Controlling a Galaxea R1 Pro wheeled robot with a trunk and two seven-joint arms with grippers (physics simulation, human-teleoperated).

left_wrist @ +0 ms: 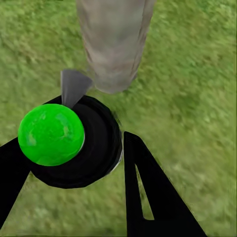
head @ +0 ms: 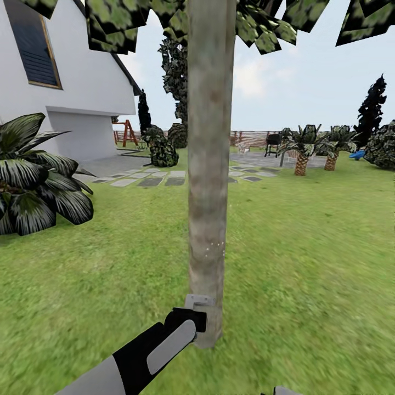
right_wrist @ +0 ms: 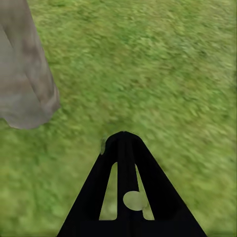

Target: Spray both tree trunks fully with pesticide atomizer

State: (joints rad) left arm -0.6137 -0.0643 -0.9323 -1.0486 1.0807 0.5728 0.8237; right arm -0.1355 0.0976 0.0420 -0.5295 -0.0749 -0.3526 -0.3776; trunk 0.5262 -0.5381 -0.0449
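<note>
**Status: atomizer in hand, spraying at first trunk; second tree outstanding**

1. Pick-up step: complete. The left hand (left_wrist: 74, 148) is closed around the black round-bodied pesticide atomizer with a bright green cap (left_wrist: 69, 143). Its black fingers (left_wrist: 148, 192) flank the body, and the grey nozzle points at the trunk.
2. The right hand (right_wrist: 123, 143) holds nothing; its fingers lie together over grass beside the trunk base.
3. Just beyond the atomizer stands the straight, mottled grey-brown tree trunk (head: 209, 164), landmark for this step. The atomizer sits close against its foot.
4. A few pale specks show on the trunk above the nozzle. Judged: spraying is under way. Coverage cannot be confirmed.
5. Behind the trunk: green grass lawn (head: 307, 247), then grey paving stones (head: 159, 178).
6. Remaining, as judged: finish this trunk, then treat the second tree.
</note>
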